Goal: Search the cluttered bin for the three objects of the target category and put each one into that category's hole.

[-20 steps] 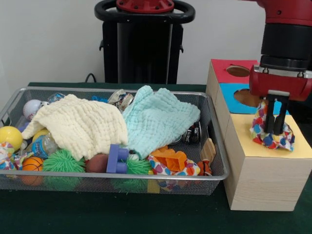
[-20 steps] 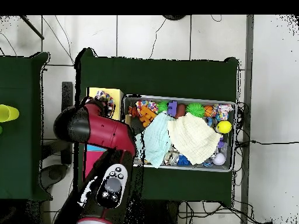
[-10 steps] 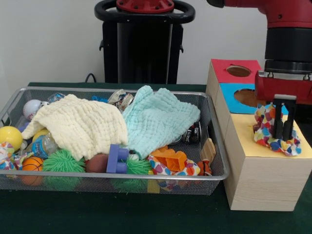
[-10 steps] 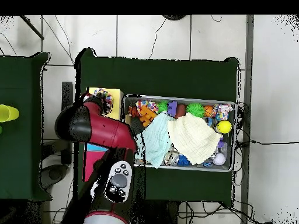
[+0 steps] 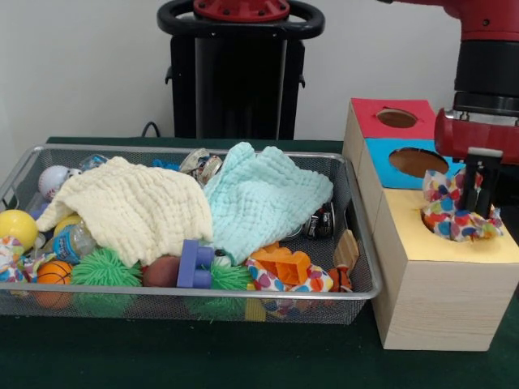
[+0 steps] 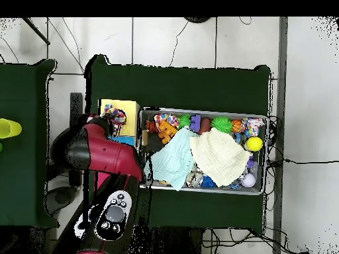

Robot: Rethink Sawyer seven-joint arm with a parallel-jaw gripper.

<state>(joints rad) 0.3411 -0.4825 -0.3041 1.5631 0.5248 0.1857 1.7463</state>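
front view: the gripper (image 5: pixel 478 188) hangs over the yellow top (image 5: pixel 454 243) of the wooden box (image 5: pixel 434 292), its dark fingers (image 5: pixel 473 182) pushed into a bunched cloth printed with coloured hearts (image 5: pixel 451 212). the cloth sits at the yellow section's hole, partly sunk in it, with folds standing up on both sides of the fingers. whether the fingers pinch the fabric or only stand in it, i cannot tell. behind the yellow section come a blue section (image 5: pixel 405 162) and a red section (image 5: pixel 389 117), each showing an open hole. to the box's side the wire bin (image 5: pixel 203 304) holds a cream cloth (image 5: pixel 130 207) and a pale teal cloth (image 5: pixel 263 198) spread over the clutter: a yellow ball (image 5: pixel 16 227), a small orange ball (image 5: pixel 53 273), a green spiky ball (image 5: pixel 104 267), a purple block (image 5: pixel 195 265), an orange block (image 5: pixel 281 263) and a second heart-printed cloth (image 5: pixel 288 282) near the front rim. no writing on anything can be read

overhead view: the red arm (image 6: pixel 99 155) covers most of the box, but the yellow top (image 6: pixel 127 106) and a strip of the blue one show, with the heart cloth (image 6: pixel 116 119) at the arm's end; the gripper itself is hidden here. this view shows the whole bin (image 6: pixel 265 119) lying just beside the box, and a yellow-green thing (image 6: pixel 8 127) on a separate green table at the edge
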